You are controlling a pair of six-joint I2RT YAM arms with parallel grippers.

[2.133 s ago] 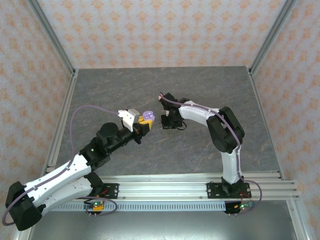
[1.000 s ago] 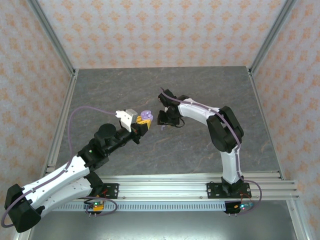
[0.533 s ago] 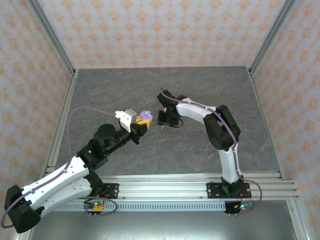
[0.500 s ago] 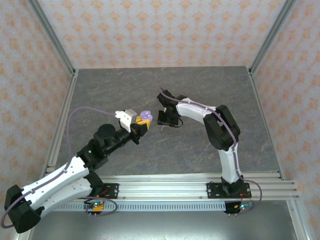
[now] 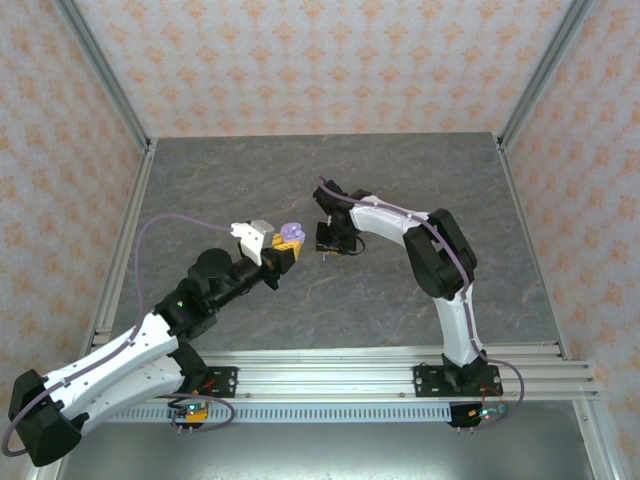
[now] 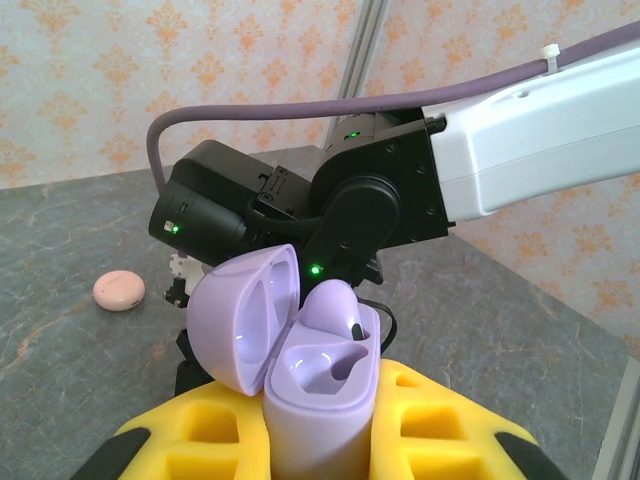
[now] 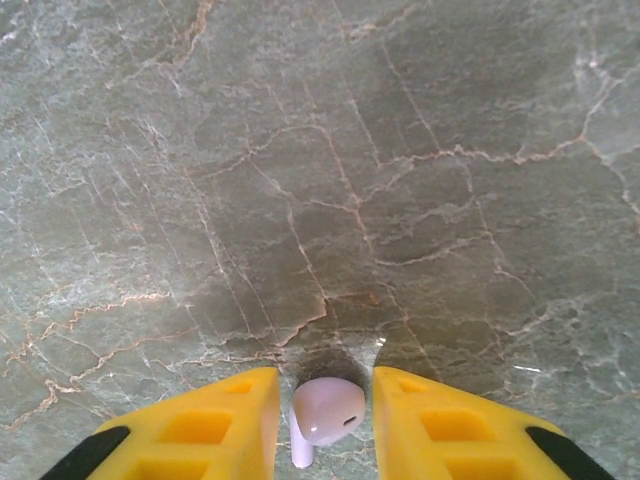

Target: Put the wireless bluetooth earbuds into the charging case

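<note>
The left gripper [image 5: 284, 245] was raised off the table [image 5: 420, 180] at centre-left, its yellow fingers [image 6: 440, 430] clamped on either side of a lilac charging case [image 6: 320, 400], which stood upright between them. The case's lid [image 6: 245, 315] hung open toward the left. One lilac earbud [image 6: 335, 305] sat in the case's far socket, and the near socket was bare. Past the case, in the left wrist view, a small pink round case [image 6: 119, 290] lay on the table, well apart from the lilac one. Just to the right of the left gripper, the right gripper [image 7: 325, 388] pointed down at the marbled table, close above it. A second lilac earbud [image 7: 328, 408] sat between its yellow fingers [image 7: 230, 420], stem toward the camera. The fingers stood narrow around it, with a thin sliver of table showing on each side, and I could not tell whether they were gripping it.
</note>
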